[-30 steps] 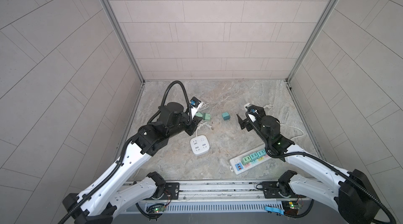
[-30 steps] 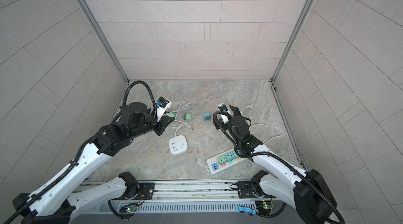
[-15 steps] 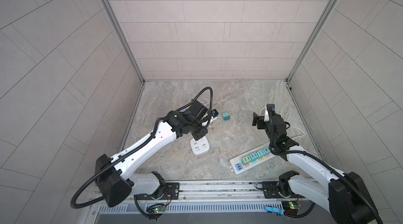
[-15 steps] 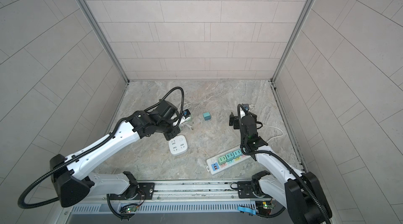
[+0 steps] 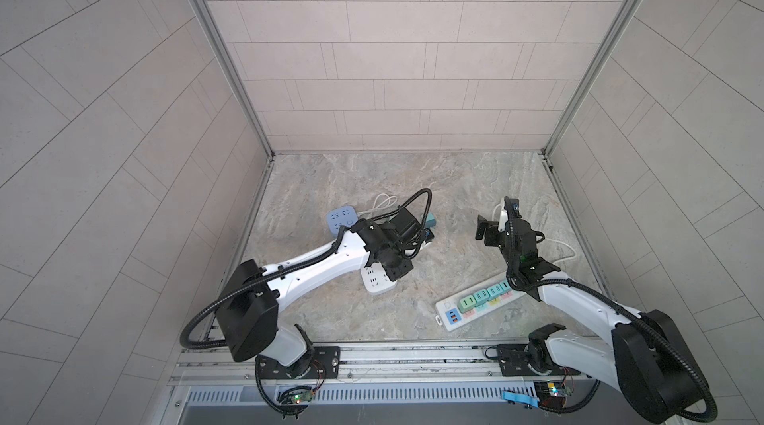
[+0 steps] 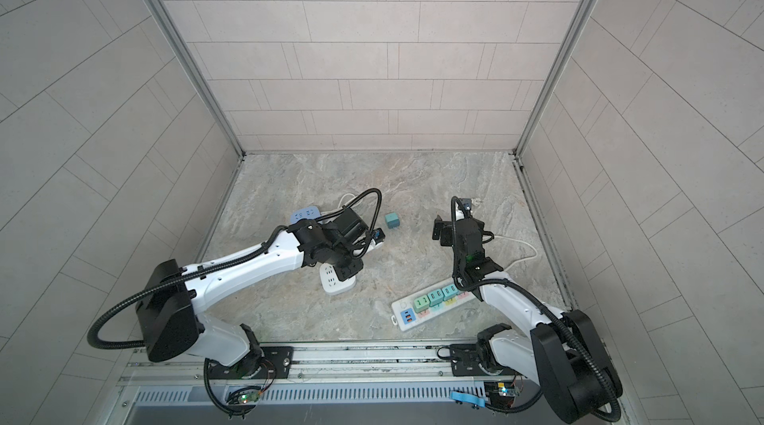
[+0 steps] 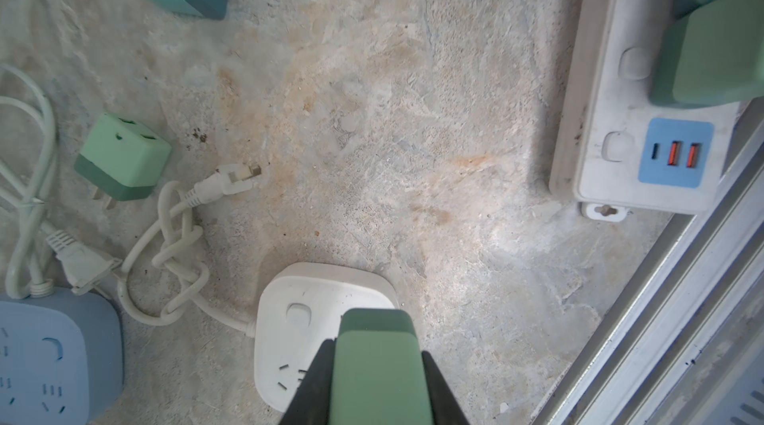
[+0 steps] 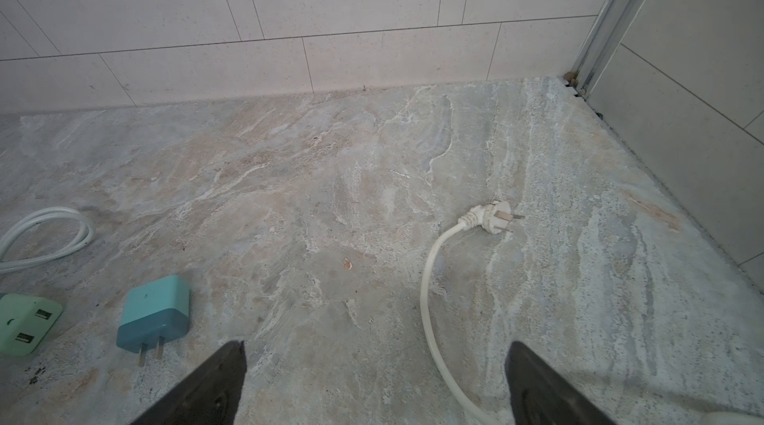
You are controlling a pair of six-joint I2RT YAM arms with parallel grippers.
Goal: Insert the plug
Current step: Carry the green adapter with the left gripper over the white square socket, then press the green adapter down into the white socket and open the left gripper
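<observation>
A green plug (image 7: 378, 373) sits between the black fingers of my left gripper (image 7: 376, 356), which is shut on it. The plug hangs over the near part of a white square socket block (image 7: 297, 340), whose slots show beside it. In both top views the left gripper (image 5: 397, 270) (image 6: 348, 270) covers that socket block (image 5: 374, 283) (image 6: 333, 284) and hides the plug. My right gripper (image 8: 376, 381) (image 5: 490, 230) stands open over bare floor at the right, holding nothing.
A teal plug (image 6: 392, 220) (image 8: 155, 313) and a light green plug (image 7: 122, 156) lie loose at the back. A blue socket block (image 5: 341, 218) lies back left. A long power strip (image 5: 479, 305) with several plugs lies front right. A white corded plug (image 8: 492, 218) lies ahead of the right gripper.
My left arm has swung from the back left to above the white socket block, its gripper staying shut. The right gripper has drawn away to the right and stays open.
</observation>
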